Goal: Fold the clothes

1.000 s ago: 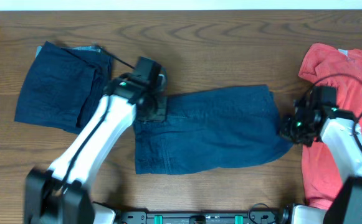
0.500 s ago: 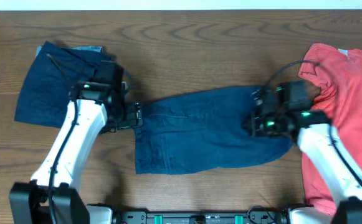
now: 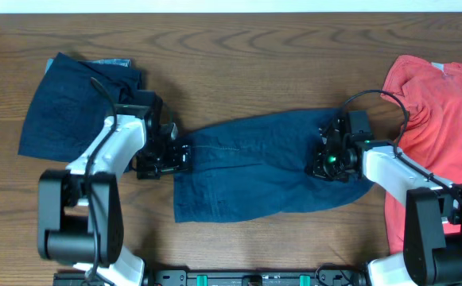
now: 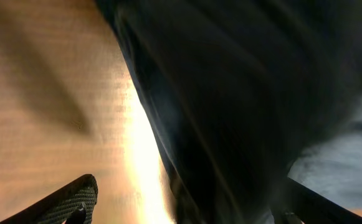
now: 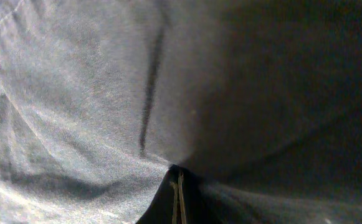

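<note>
Shorts: dark navy shorts (image 3: 254,171) lie spread flat on the middle of the tabletop (image 3: 246,56), long side running left to right, between the two arms.
Shorts, left end: this end sits just beside the left tool and looks narrower than the rest; the near left corner reaches closer to the near edge.
Shorts, right end: the cloth is rumpled around the right tool, and the near right corner sticks out past it towards the red shirt.
Second navy garment: a folded navy garment (image 3: 67,111) lies at the far left of the tabletop, apart from the shorts, with a paler strip showing along its far edge.
Left tool: the left tool (image 3: 179,155) is low at the left end of the shorts. In the left wrist view its fingers (image 4: 75,196) stand wide apart, with the dark edge of the cloth and a strip of bare wood between them; nothing is clamped.
Right tool: the right tool (image 3: 324,163) rests on the right part of the shorts. In the right wrist view its fingers (image 5: 177,199) are pressed together, and creases in the cloth run in to the tips, so it looks clamped on a pinch of the shorts.
Red shirt: a red shirt (image 3: 445,103) lies along the right side of the tabletop, with the right arm crossing over its near part.
</note>
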### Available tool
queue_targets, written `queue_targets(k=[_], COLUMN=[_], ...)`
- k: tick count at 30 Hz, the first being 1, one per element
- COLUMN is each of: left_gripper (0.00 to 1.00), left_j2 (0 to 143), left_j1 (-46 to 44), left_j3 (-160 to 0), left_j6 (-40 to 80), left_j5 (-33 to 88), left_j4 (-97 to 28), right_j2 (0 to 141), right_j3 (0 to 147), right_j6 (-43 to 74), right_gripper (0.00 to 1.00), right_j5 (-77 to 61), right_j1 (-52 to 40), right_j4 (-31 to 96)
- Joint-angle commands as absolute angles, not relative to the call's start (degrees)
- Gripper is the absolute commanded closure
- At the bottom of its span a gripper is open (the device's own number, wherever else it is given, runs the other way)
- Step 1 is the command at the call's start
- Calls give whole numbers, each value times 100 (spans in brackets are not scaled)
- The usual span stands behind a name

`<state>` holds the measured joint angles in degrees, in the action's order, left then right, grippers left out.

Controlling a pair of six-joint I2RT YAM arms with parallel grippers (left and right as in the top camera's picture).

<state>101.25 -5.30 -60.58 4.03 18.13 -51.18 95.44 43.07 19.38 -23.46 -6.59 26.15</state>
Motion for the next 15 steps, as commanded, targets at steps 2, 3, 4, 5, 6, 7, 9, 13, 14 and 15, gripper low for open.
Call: queue_targets(k=[2, 3, 4, 5, 6, 7, 9, 13, 14, 15], left_gripper=[13, 13, 13, 13, 13, 14, 20, 28, 30, 33], left_j2=[10541, 10628, 10726, 10805, 10892, 10965, 11122, 11384, 11437, 11474], left_j1=[-506, -506, -506, -506, -506, -506, -510, -585, -617, -635], left_j3=[-5894, -5892, -5892, -5892, -5892, -5892, -5892, -5892, -5892, -5892], left_j6=[255, 257, 257, 259, 257, 257, 250, 215, 207, 187], left_j5=[2008, 2069, 2130, 2189, 2307, 2464, 2921, 3409, 3404, 3400], left_j4=[-4882, -4816, -4733, -4665, -4587, -4528, -4397, -4202, -4182, -4167], right_j2=[9911, 9913, 9911, 9911, 9911, 9911, 9911, 9911, 9911, 9911], right_j3=[4130, 4130, 4130, 4130, 4130, 4130, 4130, 4130, 4130, 4130], right_j6=[2099, 2099, 2099, 2099, 2099, 2102, 2102, 2102, 2102, 2102], right_gripper=[99, 99, 99, 99, 99, 99, 99, 99, 99, 99], right_j5=[-1048, -1050, -1050, -1050, -1052, -1052, -1052, -1057, -1079, -1079], right_j1=[-327, -296, -290, -290, -292, -294, -296, -298, -298, -298], right_j4=[2659, 2661, 2659, 2659, 2659, 2659, 2659, 2659, 2661, 2661])
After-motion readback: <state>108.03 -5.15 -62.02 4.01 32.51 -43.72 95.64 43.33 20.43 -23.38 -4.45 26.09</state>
